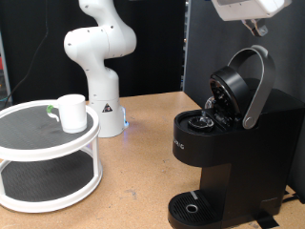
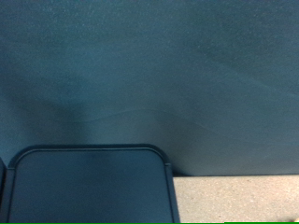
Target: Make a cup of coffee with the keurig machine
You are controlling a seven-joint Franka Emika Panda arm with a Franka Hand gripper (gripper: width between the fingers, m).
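Note:
The keurig machine (image 1: pixel 224 153) stands at the exterior view's right on the wooden table, matte black, with its lid (image 1: pixel 232 91) and grey handle (image 1: pixel 257 86) raised open. The pod chamber (image 1: pixel 202 121) is exposed; I cannot tell what lies in it. The cup (image 1: pixel 72 112), a small white mug, stands on the top tier of a white round stand (image 1: pixel 38 143) at the left. My gripper (image 1: pixel 255 27) hangs above the open lid at the top right, mostly cut off by the frame edge. Its fingers do not show in the wrist view, which shows a dark rounded top (image 2: pixel 89 185).
The white arm base (image 1: pixel 100 67) stands at the back centre of the table (image 1: pixel 143 162). A dark panel (image 1: pixel 205 38) rises behind the machine. A small green thing (image 1: pixel 50 110) is on the cup's handle. The wrist view shows a blue-grey backdrop (image 2: pixel 149 75) and a strip of tabletop (image 2: pixel 234 198).

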